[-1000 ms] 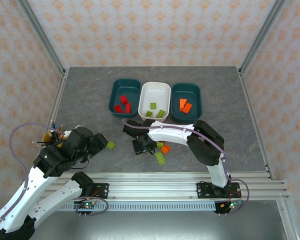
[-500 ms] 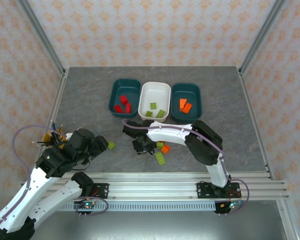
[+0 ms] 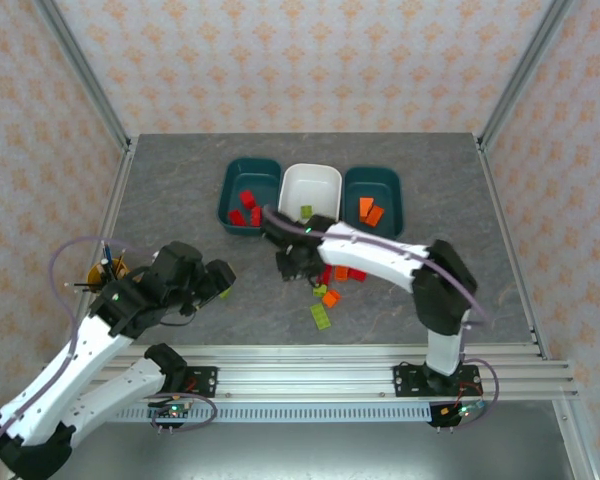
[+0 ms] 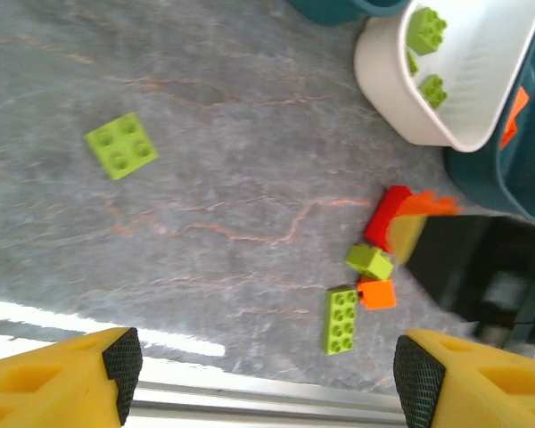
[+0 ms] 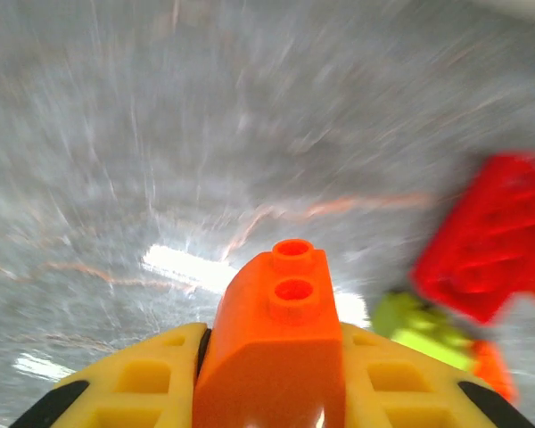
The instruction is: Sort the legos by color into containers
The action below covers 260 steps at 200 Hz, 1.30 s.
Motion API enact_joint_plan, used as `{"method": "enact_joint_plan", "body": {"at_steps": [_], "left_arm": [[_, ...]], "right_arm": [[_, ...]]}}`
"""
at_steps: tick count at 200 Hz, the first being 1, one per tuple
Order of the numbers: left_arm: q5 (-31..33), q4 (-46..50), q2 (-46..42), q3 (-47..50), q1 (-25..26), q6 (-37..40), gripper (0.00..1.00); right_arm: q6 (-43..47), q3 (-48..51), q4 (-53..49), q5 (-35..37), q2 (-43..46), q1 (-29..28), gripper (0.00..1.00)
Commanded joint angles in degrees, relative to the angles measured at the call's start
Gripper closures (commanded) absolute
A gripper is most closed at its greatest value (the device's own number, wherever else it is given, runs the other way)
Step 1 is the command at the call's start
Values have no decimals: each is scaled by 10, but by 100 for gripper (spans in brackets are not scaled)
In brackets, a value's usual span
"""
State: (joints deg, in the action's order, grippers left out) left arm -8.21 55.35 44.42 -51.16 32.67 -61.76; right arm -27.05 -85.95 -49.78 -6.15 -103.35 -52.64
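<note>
Right wrist: red lego lies near held orange lego.

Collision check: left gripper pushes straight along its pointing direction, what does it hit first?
Likely bare table, in the gap between the square green lego and the long green lego. The left gripper is open and aimed between them; depth is unclear.
</note>
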Motion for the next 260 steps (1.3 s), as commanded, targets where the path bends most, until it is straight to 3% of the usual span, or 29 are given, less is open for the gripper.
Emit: {"method": "enact_joint_plan", "body": {"at_steps": [1,44,82,143,180,217,260], "left_arm": [[-30,-91,64,-55,7,42,22],[-49,-165,195,-133,29,68,22],[-52,-195,279,-182,51,78,22],[-41,-200,339,-201,70,83,23],[-38,-192,349,-201,74,87,23],[-37,-179,351,-200,74,95,23],[-46,-170,367,-203,77,116,25]], "right_arm": [[20,-22,-62,61,61,76,73],[17,-26,-110,80,47,237,73],[13,-55,-98,74,-31,304,73],[-14,-91,-107,100,-141,332,72],[-15,-108,-108,93,-166,336,59],[-15,-119,-105,82,-147,335,43],[0,-139,-106,68,-84,322,41]]}}
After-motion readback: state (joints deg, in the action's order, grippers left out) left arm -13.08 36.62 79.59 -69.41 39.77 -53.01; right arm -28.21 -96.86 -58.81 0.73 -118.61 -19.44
